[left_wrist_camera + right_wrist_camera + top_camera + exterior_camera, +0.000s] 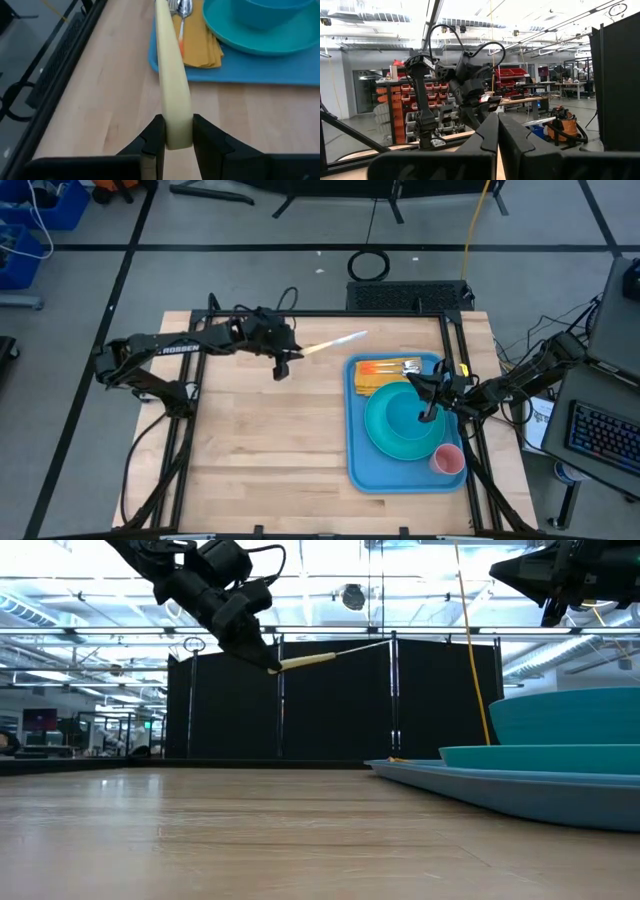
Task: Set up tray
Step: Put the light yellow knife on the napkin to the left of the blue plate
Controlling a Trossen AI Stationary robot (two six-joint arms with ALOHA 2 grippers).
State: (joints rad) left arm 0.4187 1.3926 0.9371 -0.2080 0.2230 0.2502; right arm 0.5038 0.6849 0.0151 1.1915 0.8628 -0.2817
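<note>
My left gripper (177,135) pinches a cream-handled utensil (172,75) over open table (250,440) beside the tray (356,470); my right gripper (428,416) hangs closed, empty.

Glossy plastic tray (358,470), matt wooden table (260,450)

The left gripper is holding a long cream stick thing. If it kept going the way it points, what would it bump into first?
Probably the tray: the left gripper aims its cream utensil at the napkin there. It is held above the table, so depth is unclear.
</note>
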